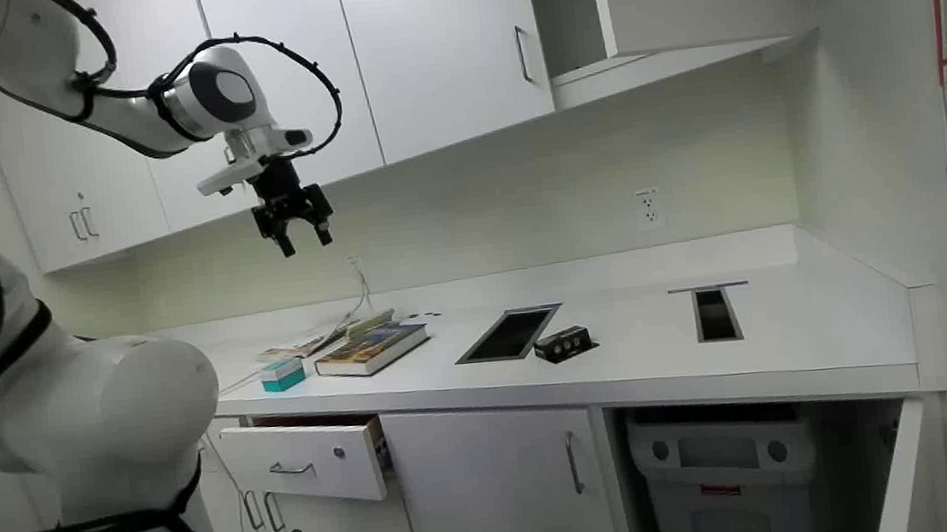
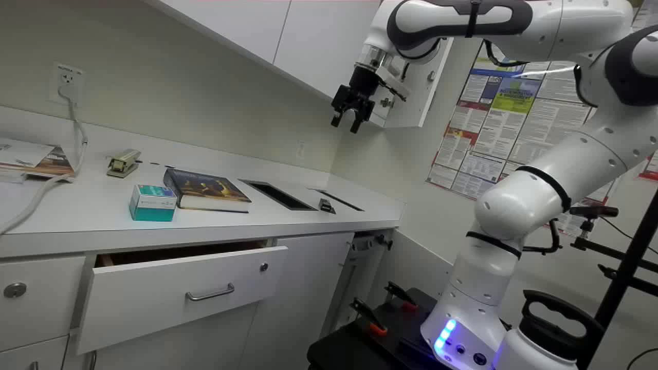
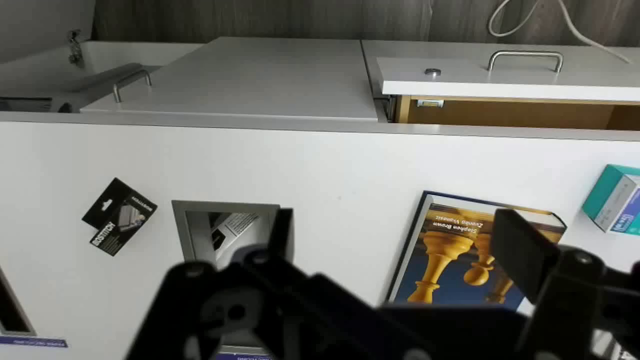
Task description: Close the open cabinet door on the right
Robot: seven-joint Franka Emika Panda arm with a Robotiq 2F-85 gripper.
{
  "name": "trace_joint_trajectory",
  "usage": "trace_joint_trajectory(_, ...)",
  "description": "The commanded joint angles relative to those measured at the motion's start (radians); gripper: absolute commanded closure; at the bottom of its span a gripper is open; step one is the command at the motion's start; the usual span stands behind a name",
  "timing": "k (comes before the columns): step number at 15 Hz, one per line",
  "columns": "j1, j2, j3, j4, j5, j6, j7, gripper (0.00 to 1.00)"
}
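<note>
Lower cabinet door (image 1: 900, 473) wide open — parted fingers (image 1: 320, 214) above the counter (image 1: 821, 323)

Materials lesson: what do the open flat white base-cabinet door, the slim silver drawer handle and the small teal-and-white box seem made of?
Base-cabinet door: possibly laminated board, matte; plain white, no visible grain.
Drawer handle: probably metal, satin; grey with soft highlights.
Box: likely printed cardboard; crisp edges and lettering, finish unclear.
</note>
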Motion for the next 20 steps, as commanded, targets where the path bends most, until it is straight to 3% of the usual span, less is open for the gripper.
trace_joint_trajectory(1, 0.017, 0.003, -0.013, 0.002, -0.008, -0.002, 0.007, 0.0)
trace_joint_trajectory(7, 0.011, -0.003, -0.019, -0.002, -0.01, 0.003, 0.012, 0.0)
trace_joint_trajectory(11, -0.023, -0.022, -0.075, -0.025, -0.006, -0.012, 0.021, 0.0)
trace_joint_trajectory(16, -0.105, -0.043, -0.172, -0.11, -0.009, -0.009, 0.048, 0.0)
trace_joint_trajectory(20, -0.203, -0.051, -0.193, -0.192, -0.058, 0.042, 0.156, 0.0)
